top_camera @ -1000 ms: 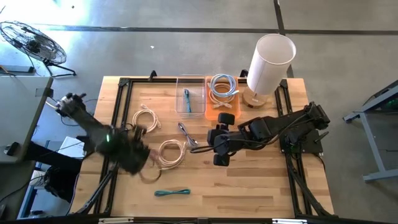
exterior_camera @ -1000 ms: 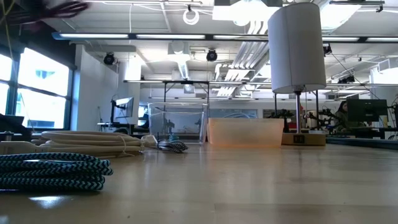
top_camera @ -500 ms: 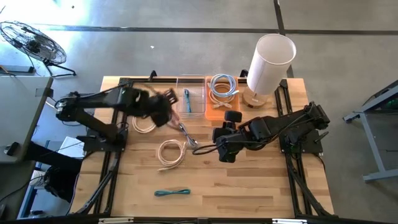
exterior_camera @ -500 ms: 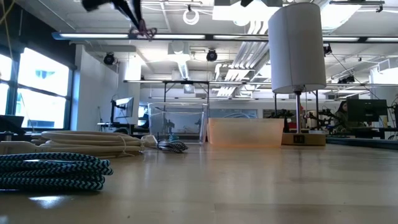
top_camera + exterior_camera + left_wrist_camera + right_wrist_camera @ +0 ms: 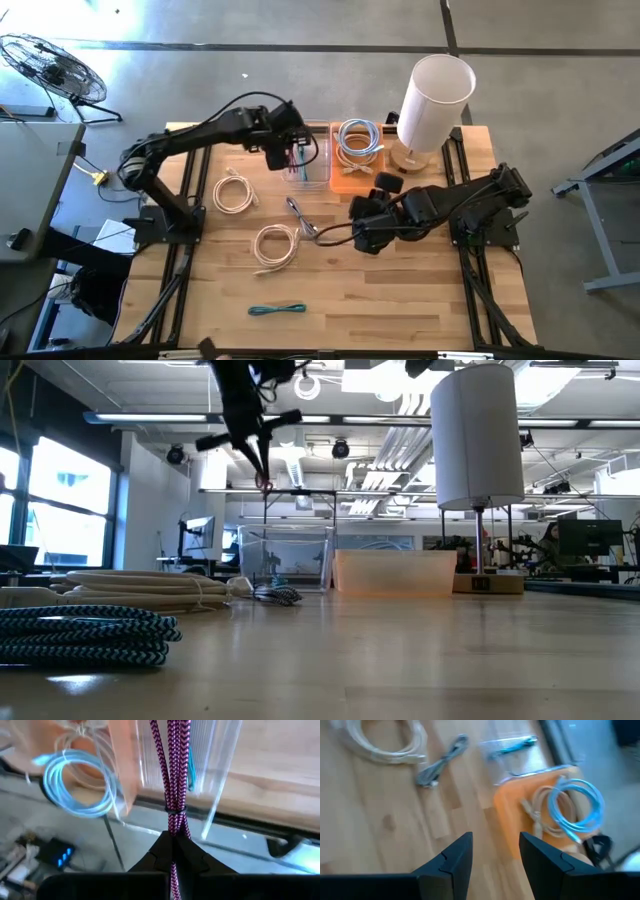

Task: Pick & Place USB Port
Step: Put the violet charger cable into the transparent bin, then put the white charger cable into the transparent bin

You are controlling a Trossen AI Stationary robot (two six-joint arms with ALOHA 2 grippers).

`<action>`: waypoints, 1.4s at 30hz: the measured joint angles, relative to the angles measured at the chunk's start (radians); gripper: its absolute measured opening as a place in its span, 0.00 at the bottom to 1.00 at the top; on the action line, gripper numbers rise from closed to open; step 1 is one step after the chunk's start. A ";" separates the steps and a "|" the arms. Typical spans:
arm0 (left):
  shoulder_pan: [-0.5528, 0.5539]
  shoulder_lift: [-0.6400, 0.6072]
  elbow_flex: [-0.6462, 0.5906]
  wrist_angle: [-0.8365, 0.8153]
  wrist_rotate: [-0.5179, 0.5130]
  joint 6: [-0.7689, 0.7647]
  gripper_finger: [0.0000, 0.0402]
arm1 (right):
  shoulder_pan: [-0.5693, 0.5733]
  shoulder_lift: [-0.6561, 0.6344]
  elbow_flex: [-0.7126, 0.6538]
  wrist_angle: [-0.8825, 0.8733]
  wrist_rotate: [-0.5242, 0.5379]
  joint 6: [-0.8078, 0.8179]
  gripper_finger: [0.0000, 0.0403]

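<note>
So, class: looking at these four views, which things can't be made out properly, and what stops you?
- Left gripper on the purple braided cable: the cable's far end is cut off by the left wrist view's edge.
- Clear bin: partly hidden by the left gripper in the high view.
- Right gripper: its own view is motion-blurred.

The purple cable runs past the frame's edge.
</note>
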 joint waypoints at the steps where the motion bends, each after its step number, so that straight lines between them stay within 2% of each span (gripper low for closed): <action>1: 0.018 0.015 0.000 0.002 0.022 0.020 0.00 | 0.000 -0.004 0.000 -0.013 0.018 0.018 0.38; 6: 0.065 0.084 -0.001 0.049 0.054 0.038 0.02 | -0.007 -0.007 0.000 -0.038 0.054 0.048 0.38; 18: 0.068 0.104 0.000 0.145 0.061 -0.123 0.17 | -0.058 -0.007 0.000 -0.057 0.015 0.040 0.38; 20: 0.064 0.096 0.000 0.132 0.019 -0.128 0.19 | -0.059 -0.007 0.000 -0.057 0.015 0.040 0.38; 23: 0.032 0.071 0.000 0.110 -0.136 -0.176 0.21 | -0.059 -0.007 0.000 -0.057 0.016 0.035 0.38; 25: -0.005 0.037 0.000 0.033 -0.218 -0.197 0.22 | -0.059 -0.007 0.000 -0.058 0.016 0.030 0.38; 27: -0.053 -0.015 0.000 -0.051 -0.225 -0.233 0.22 | -0.059 -0.007 0.000 -0.066 0.015 0.029 0.38; 30: -0.140 -0.102 0.000 -0.166 -0.136 -0.360 0.22 | -0.058 -0.007 0.000 -0.078 0.010 0.029 0.38; 34: -0.257 -0.188 0.000 -0.223 0.104 -0.616 0.22 | -0.058 -0.007 -0.001 -0.079 0.014 0.029 0.38; 36: -0.297 -0.203 0.001 -0.222 0.186 -0.765 0.22 | -0.058 -0.007 -0.001 -0.079 0.022 0.023 0.38; 38: -0.339 -0.199 0.000 -0.224 0.178 -0.895 0.22 | -0.058 -0.007 -0.001 -0.079 0.022 0.012 0.38; 42: -0.394 -0.153 -0.022 -0.195 0.078 -1.058 0.22 | -0.058 -0.007 -0.001 -0.078 0.022 0.000 0.38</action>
